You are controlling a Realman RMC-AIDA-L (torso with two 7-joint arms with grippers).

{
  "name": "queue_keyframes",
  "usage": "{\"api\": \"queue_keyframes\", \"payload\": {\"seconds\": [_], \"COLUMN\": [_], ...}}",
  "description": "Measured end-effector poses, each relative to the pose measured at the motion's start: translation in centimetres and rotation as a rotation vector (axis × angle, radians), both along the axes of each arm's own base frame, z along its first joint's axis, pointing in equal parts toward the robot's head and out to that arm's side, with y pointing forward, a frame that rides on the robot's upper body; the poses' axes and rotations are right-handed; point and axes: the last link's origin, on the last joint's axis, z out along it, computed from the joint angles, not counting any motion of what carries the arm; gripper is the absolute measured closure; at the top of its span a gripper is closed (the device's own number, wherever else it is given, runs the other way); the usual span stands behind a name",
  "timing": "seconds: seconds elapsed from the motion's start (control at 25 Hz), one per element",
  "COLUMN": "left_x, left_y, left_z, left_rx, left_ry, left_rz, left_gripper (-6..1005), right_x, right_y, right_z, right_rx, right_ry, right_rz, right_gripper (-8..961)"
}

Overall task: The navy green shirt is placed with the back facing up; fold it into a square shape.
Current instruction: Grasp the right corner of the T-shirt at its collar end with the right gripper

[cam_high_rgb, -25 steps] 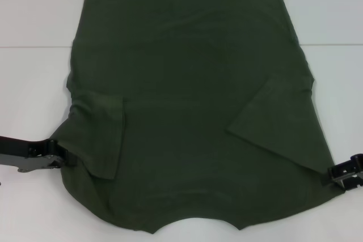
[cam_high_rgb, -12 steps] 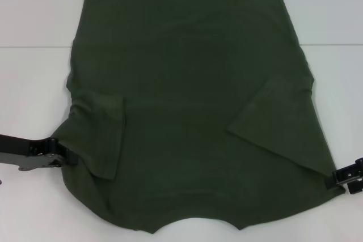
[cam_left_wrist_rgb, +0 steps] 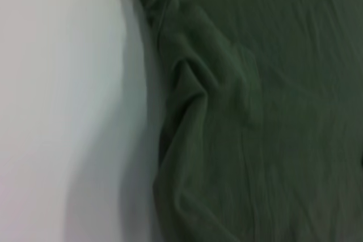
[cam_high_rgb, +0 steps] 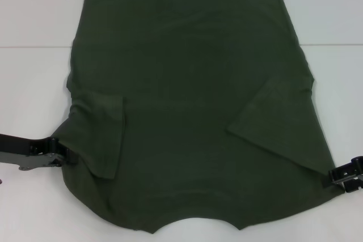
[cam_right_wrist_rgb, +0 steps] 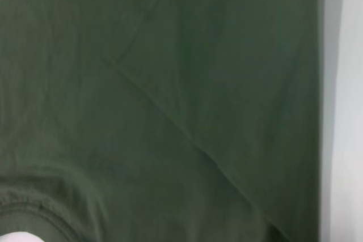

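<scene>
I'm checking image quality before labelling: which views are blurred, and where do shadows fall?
Head view: fairly sharp, evenly lit, the navy green shirt casting little shadow on the white table. Left wrist view: soft focus, with a grey shadow on the table beside the bunched shirt edge. Right wrist view: slightly soft, folds still readable.

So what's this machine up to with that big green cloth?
It is folding a navy green shirt lying flat on a white table. Both short sleeves are already turned inward over the body. The left pincer sits at the shirt's left edge and the right pincer at its right edge, both near the neckline end closest to the robot.
</scene>
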Motion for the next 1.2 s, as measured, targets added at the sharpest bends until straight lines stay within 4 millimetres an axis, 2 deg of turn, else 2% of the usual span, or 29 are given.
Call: {"api": "queue_keyframes", "payload": {"seconds": [0.88,1.2], "left_x": [0.1,0.1], "left_y": [0.1,0.1], "left_z": [0.0,0.0], "left_rx": [0.000,0.000], "left_ry": [0.000,0.000], "left_rz": [-0.002,-0.002], "left_gripper": [962,961], "right_x": [-1.0,-0.2], "right_y": [0.2,0.2], "right_z": [-1.0,0.1], "right_rx": [-0.035,-0.008], "right_ry": [0.005,-0.012], "right_rz": [0.030,0.013], "right_gripper": [175,176]}}
